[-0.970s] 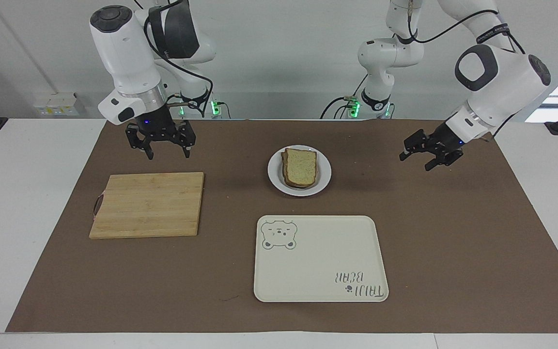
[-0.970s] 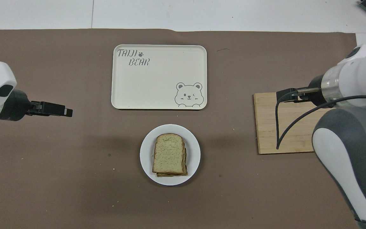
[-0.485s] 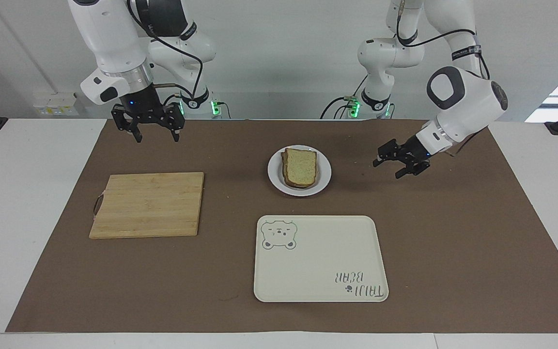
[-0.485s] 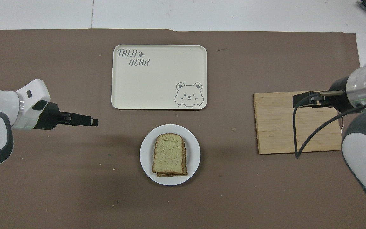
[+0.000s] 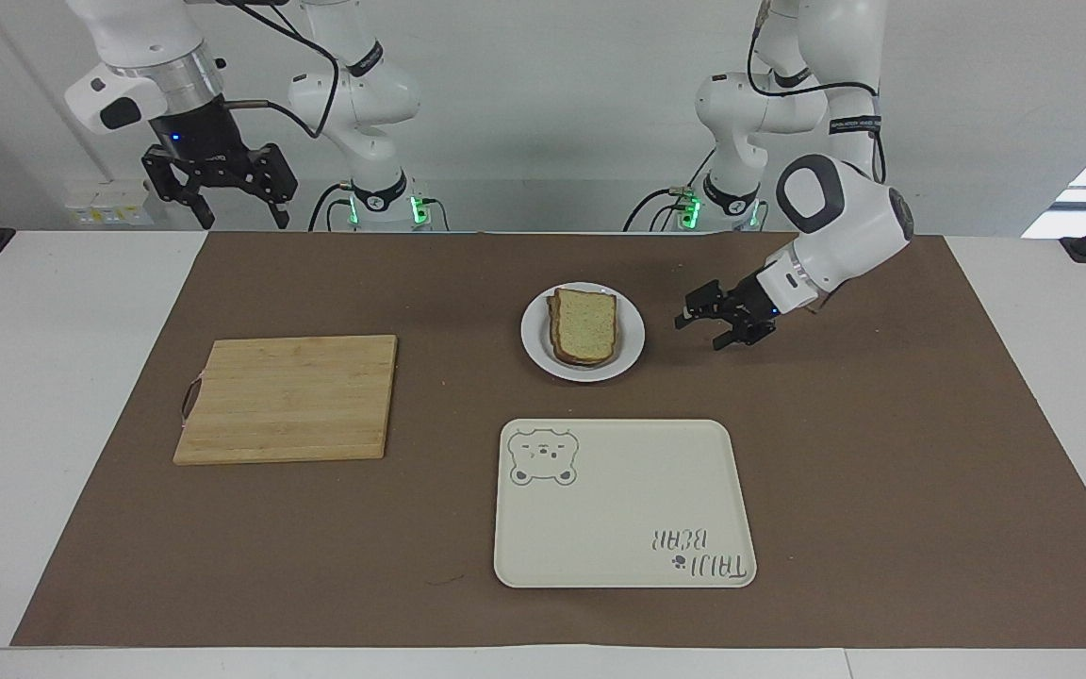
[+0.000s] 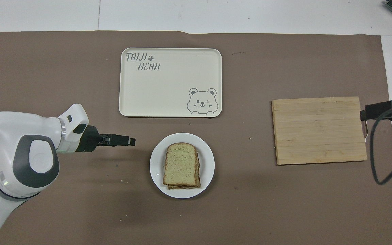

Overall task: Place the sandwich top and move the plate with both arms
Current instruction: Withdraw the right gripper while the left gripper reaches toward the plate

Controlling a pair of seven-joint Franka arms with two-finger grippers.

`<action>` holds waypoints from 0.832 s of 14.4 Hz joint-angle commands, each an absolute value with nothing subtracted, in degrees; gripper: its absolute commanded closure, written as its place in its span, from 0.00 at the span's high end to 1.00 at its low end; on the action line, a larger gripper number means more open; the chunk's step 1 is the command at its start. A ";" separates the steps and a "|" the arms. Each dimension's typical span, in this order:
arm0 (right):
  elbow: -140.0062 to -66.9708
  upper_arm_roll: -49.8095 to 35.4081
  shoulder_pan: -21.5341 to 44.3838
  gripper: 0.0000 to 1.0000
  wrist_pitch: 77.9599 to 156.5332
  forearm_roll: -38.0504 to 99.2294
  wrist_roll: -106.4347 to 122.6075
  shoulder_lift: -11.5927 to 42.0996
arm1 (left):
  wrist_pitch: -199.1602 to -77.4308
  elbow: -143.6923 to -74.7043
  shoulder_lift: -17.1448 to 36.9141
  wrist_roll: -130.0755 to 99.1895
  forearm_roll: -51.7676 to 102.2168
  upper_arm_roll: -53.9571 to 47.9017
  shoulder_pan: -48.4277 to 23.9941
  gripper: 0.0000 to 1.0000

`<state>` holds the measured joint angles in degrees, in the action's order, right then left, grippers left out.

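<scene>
The sandwich top (image 5: 586,323) (image 6: 181,163), a speckled slice with a brown crust, lies flat on another slice on the small white plate (image 5: 534,341) (image 6: 208,163) in the middle of the mat. My left gripper (image 5: 699,335) (image 6: 130,140) hangs well above the mat beside the plate, toward the left arm's end of the table. It is open, empty, and a short gap from the rim. My right gripper (image 5: 243,222) is raised high over the table's right-arm end, beside the cutting board, open and empty.
A wooden cutting board (image 5: 288,398) (image 6: 318,131) lies toward the right arm's end. A cream rectangular tray with a bear drawing (image 5: 623,505) (image 6: 170,81) sits farther from the robots than the plate. A brown mat (image 5: 882,471) covers the table.
My left gripper has swung in toward the plate and dropped lower. My right gripper has risen and drawn away from the cutting board toward the right arm's end. The sandwich and plate have not moved.
</scene>
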<state>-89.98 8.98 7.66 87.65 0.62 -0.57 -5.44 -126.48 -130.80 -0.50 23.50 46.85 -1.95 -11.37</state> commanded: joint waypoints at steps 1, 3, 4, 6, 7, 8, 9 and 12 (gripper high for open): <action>-91.57 9.23 6.60 1.00 86.84 -0.53 1.93 -7.99 | -130.25 -132.10 1.14 24.52 51.31 -1.14 -15.02 1.00; -91.58 9.14 6.42 1.00 86.84 -0.35 2.02 -8.09 | -130.69 -132.89 1.06 24.52 52.73 -1.14 -15.82 1.00; -91.93 9.05 6.68 1.00 86.84 -0.35 2.02 -8.26 | -130.52 -133.24 0.88 24.52 52.82 -1.14 -15.82 1.00; -91.58 8.96 6.94 1.00 86.75 -0.53 2.20 -7.82 | -130.69 -134.73 1.05 26.53 53.34 -1.14 -15.82 1.00; -91.58 9.05 6.94 1.00 86.57 -0.61 2.55 -7.65 | -130.78 -135.26 1.32 27.93 55.26 -1.14 -15.91 1.00; -91.58 9.05 6.86 1.00 86.57 -1.49 3.42 -7.47 | -131.04 -135.96 1.32 28.30 57.02 -1.14 -16.34 1.00; -91.58 8.97 6.77 1.00 86.75 -2.54 4.30 -7.30 | -131.04 -136.31 1.06 28.30 57.21 -1.14 -16.87 1.00; -91.67 8.96 6.42 1.00 87.36 -2.81 4.83 -6.86 | -131.22 -137.19 1.05 28.39 57.83 -1.23 -17.49 1.00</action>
